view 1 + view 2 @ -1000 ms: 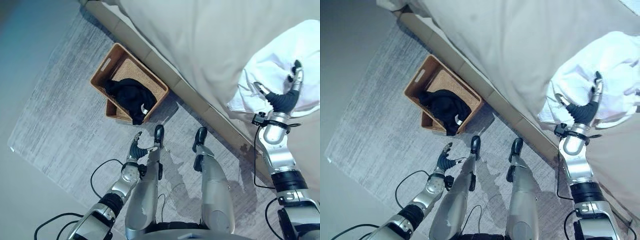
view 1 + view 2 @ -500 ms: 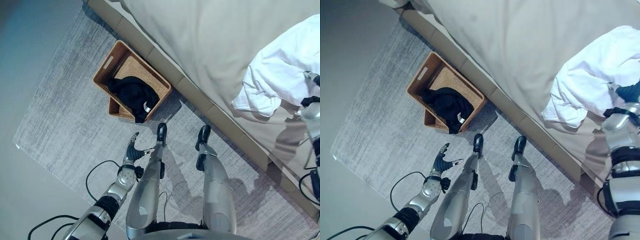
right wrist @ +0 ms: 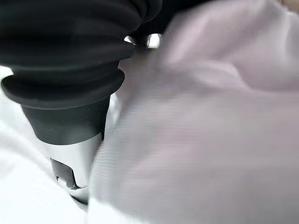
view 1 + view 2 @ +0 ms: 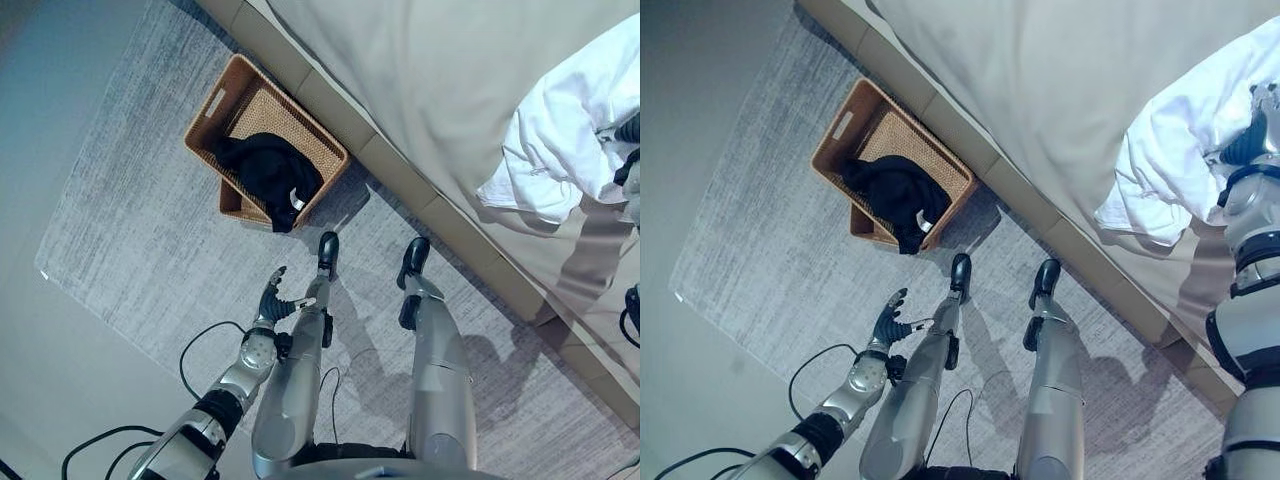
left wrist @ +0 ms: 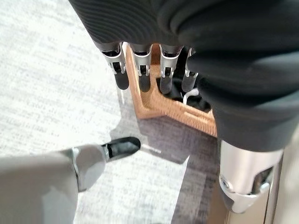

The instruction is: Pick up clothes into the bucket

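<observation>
Pressing right hand [image 4: 1252, 140] into white garment [image 4: 1185, 170].

A: Arm finish?
B: Silver-grey shells, black bands at the joints. Left robot hand [image 5: 154, 70]: silver fingers [image 5: 142, 65], dark tips, dark ribbed cover over back and wrist.
A: Right one?
B: Right robot hand [image 4: 1252, 140] has the same ribbed cover, above a silver wrist.

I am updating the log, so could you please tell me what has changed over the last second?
The right hand, which stood raised over the near edge of the white garment a second ago, has gone further across the bed and now lies against the cloth. The left hand still hangs open over the rug. The black garment remains in the basket.
</observation>
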### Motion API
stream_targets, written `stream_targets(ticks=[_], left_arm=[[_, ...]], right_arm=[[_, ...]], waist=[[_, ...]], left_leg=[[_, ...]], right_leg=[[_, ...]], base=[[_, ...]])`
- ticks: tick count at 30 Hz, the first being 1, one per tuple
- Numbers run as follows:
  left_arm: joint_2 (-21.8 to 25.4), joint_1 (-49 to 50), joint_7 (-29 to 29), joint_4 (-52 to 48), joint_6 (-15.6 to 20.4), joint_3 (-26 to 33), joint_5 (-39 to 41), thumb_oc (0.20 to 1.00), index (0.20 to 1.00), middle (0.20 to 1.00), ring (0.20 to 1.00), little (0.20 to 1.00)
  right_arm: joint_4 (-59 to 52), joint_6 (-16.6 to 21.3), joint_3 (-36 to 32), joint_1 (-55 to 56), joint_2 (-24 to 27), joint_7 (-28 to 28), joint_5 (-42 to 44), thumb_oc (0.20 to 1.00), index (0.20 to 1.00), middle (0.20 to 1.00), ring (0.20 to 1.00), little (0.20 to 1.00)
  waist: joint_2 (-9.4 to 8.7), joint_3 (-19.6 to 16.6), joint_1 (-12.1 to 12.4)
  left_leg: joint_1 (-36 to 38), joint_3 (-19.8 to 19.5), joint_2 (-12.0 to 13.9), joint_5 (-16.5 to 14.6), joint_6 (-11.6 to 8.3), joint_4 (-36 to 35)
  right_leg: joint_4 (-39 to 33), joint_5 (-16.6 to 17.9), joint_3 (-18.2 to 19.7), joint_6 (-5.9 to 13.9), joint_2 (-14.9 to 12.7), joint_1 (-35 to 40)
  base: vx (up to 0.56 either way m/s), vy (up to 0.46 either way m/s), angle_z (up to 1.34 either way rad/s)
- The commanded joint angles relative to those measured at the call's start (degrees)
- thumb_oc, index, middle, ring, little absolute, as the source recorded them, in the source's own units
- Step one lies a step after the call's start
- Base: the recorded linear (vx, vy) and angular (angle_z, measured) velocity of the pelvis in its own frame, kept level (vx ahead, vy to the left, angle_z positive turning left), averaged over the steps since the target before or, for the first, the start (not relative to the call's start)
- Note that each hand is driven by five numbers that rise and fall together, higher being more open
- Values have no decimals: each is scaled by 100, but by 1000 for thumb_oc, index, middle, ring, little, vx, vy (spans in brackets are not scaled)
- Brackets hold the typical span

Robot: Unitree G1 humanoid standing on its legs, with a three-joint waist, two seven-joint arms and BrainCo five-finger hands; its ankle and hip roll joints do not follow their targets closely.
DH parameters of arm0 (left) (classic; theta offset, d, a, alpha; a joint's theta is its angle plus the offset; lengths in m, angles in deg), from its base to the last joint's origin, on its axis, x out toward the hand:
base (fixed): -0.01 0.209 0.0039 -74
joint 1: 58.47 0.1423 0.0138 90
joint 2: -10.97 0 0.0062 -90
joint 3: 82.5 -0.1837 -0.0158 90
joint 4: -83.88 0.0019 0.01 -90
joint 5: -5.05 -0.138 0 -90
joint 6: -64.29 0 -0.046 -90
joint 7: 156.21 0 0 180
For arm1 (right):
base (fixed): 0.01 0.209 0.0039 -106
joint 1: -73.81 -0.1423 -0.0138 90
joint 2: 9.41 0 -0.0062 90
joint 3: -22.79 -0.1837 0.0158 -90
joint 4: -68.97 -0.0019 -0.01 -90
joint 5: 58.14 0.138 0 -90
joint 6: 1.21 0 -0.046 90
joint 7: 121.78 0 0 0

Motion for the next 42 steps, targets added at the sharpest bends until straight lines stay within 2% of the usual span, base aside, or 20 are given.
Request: stream_targets(ticks=[1, 2, 3, 4, 5, 8, 10, 11, 12, 13, 14, 16, 21, 25, 27, 28, 31, 33, 39, 42], left_arm=[[-109, -106, 66, -15, 3, -10, 144, 1000, 1000, 1000, 1000, 1000], [-109, -106, 66, -15, 3, -10, 144, 1000, 1000, 1000, 1000, 1000], [-114, -127, 73, 40, -5, 15, 120, 1000, 1000, 1000, 1000, 1000], [-125, -147, 39, 93, -7, 85, 100, 1000, 1000, 1000, 1000, 1000], [-123, -131, 10, 109, 2, 139, 71, 1000, 1000, 1000, 1000, 1000], [-123, -82, -35, 100, 11, 201, 21, 1000, 1000, 1000, 1000, 1000], [-137, -43, -79, 118, 34, 195, -18, 1000, 1000, 1000, 1000, 1000], [-126, -38, -160, 118, 61, 182, -43, 1000, 1000, 1000, 1000, 1000], [-125, -38, -161, 119, 62, 179, -43, 1000, 1000, 1000, 1000, 1000], [-98, -49, -194, 136, 99, 173, -83, 1000, 1000, 1000, 1000, 1000], [-94, -47, -194, 135, 99, 166, -83, 1000, 1000, 1000, 1000, 1000], [-56, -28, -272, 129, 120, 183, -212, 1000, 1000, 1000, 1000, 1000], [69, 34, -285, 147, 129, 230, -333, 1000, 1000, 1000, 1000, 1000], [169, 44, -223, 348, 91, 285, -407, 1000, 1000, 1000, 1000, 1000], [242, 134, -184, 412, 67, 346, -432, 1000, 1000, 1000, 1000, 1000], [319, 213, -134, 579, 40, 416, -468, 1000, 1000, 1000, 1000, 1000], [408, 319, -68, 910, -16, 507, -561, 1000, 1000, 1000, 1000, 1000], [438, 385, -37, 896, -27, 512, -583, 1000, 1000, 1000, 1000, 1000], [605, 828, 138, 1301, -142, 808, -736, 1000, 1000, 1000, 1000, 1000], [631, 951, 223, 1227, -141, 833, -814, 1000, 1000, 1000, 1000, 1000]], right_arm=[[421, -138, 407, 86, 179, 235, -165, 1000, 1000, 1000, 1000, 1000], [420, -139, 406, 87, 179, 235, -165, 1000, 1000, 1000, 1000, 1000], [330, -128, 584, 110, 149, 281, -377, 768, 768, 768, 768, 768], [97, -177, 886, 85, 103, 232, -762, 416, 416, 416, 416, 416], [-74, -191, 1039, 102, 88, 191, -1005, 200, 200, 200, 200, 200], [-528, -196, 1095, 241, 66, 66, -1247, 200, 200, 200, 200, 200], [-789, -144, 778, 335, 98, -147, -1088, 200, 200, 200, 200, 200], [-925, 9, 328, 369, 179, -425, -585, 200, 200, 200, 200, 200], [-929, 8, 322, 376, 181, -424, -585, 200, 200, 200, 200, 200], [-1316, 153, -60, 372, 312, -841, -137, 200, 200, 200, 200, 200], [-1325, 150, -77, 391, 315, -842, -140, 200, 200, 200, 200, 200], [-2138, 406, -856, 563, 520, -1317, 505, 200, 200, 200, 200, 200], [-3020, 595, -1561, 505, 1126, -1838, 802, 200, 200, 200, 200, 200], [-2971, 636, -1326, -109, 1510, -1824, 946, 200, 200, 200, 200, 200], [-2983, 636, -1157, -477, 1706, -1784, 1057, 200, 200, 200, 200, 200], [-2938, 590, -953, -842, 1890, -1746, 1048, 200, 200, 200, 200, 200], [-2833, 564, -548, -1383, 2016, -1664, 1031, 200, 200, 200, 200, 200], [-2728, 569, -313, -1682, 2014, -1666, 1046, 200, 200, 200, 200, 200], [-2738, 509, 325, -2460, 2134, -1458, 1033, 200, 200, 200, 200, 200], [-2830, 554, 466, -2652, 2133, -1407, 1062, 200, 200, 200, 200, 200]], waist=[[140, -53, -42], [138, -53, -41], [124, -53, -54], [92, -53, -82], [64, -53, -107], [22, -53, -152], [-2, -53, -188], [-3, -53, -206], [-3, -53, -203], [-28, -53, -240], [-31, -53, -233], [-89, -53, -307], [-253, -53, -379], [-402, -53, -396], [-525, -53, -400], [-673, -53, -388], [-857, -140, -386], [-886, -229, -382], [-1191, -973, -379], [-1220, -1281, -391]], left_leg=[[-235, -43, -37, -98, -42, 227], [-236, -40, -38, -98, -41, 227], [-255, -24, -24, -99, -40, 229], [-278, 5, -15, -102, -44, 239], [-278, 19, -6, -109, -44, 246], [-268, 49, 10, -126, -45, 262], [-233, 58, 23, -147, -47, 299], [-183, 62, 29, -166, -48, 317], [-181, 62, 29, -166, -48, 316], [-78, 73, 47, -195, -46, 323], [-73, 73, 48, -195, -46, 322], [140, 82, 64, -255, -43, 339], [577, 90, 77, -369, -65, 386], [912, 105, 114, -425, -62, 418], [1156, 125, 133, -497, -54, 459], [1469, 133, 148, -614, -56, 529], [1836, 157, 188, -747, -41, 601], [1871, 175, 186, -752, -38, 617], [2367, 305, 269, -983, -40, 667], [2596, 337, 285, -1087, -38, 679]], right_leg=[[-241, 125, 143, 339, -75, 194], [-238, 124, 146, 339, -75, 191], [-234, 125, 168, 337, -64, 159], [-227, 119, 201, 334, -40, 115], [-221, 123, 225, 334, -22, 94], [-223, 132, 259, 343, 1, 81], [-225, 126, 292, 347, 19, 115], [-241, 133, 293, 359, 21, 167], [-242, 133, 293, 359, 21, 169], [-248, 121, 304, 370, 32, 264], [-249, 121, 304, 371, 32, 268], [-244, 84, 326, 382, 40, 470], [-321, 72, 297, 390, 48, 983], [-486, 147, 264, 392, 117, 1420], [-579, 174, 255, 395, 157, 1738], [-656, 138, 261, 395, 205, 2149], [-817, 171, 264, 395, 281, 2597], [-897, 225, 261, 401, 305, 2676], [-1296, 233, 315, 416, 486, 3332], [-1385, 192, 314, 421, 515, 3599]], base=[[0, 0, 0], [0, 0, 0], [0, 0, 0], [14, -38, -4], [14, -32, -5], [12, -16, -7], [4, -23, -9], [-2, -11, -4], [-1, -19, -5], [1, -8, -3], [-2, -12, -3], [0, 0, 0], [-6, 2, -3], [0, 1, -1], [33, -2, -7], [69, -8, -11], [67, 0, -11], [36, 20, -12], [102, 26, -14], [123, 37, -13]])
